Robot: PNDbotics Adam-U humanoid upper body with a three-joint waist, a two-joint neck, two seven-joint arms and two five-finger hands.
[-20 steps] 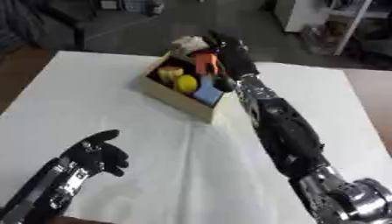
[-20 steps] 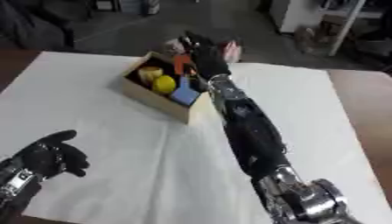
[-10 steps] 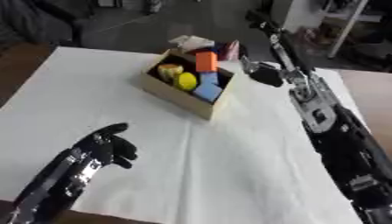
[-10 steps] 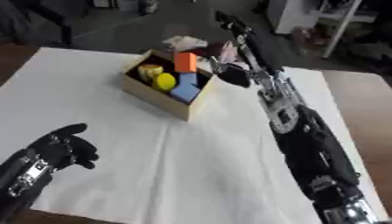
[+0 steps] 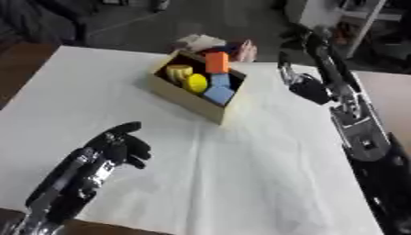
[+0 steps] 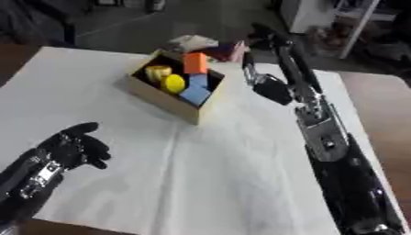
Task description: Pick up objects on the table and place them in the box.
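Note:
A wooden box (image 5: pixel 186 97) stands at the far middle of the white-covered table (image 5: pixel 241 174). Inside it lie an orange block (image 5: pixel 216 62), yellow pieces (image 5: pixel 195 82) and blue blocks (image 5: pixel 218 94). My right hand (image 5: pixel 309 88) hangs in the air to the right of the box, apart from it, open, with straight fingers (image 5: pixel 319 43) pointing away and nothing in it. Over the cloth at the lower left, my left hand (image 5: pixel 120 143) hovers open and empty, its fingers relaxed.
Just behind the box, at the table's far edge, are beige and pink things (image 5: pixel 202 42) that I cannot make out. Brown table surface (image 5: pixel 389 94) shows to the right of the cloth. My right forearm (image 5: pixel 365 147) runs along the cloth's right side.
My right hand has drawn back from above the box to its right side, empty. The left hand has hardly moved. The camera has shifted a little.

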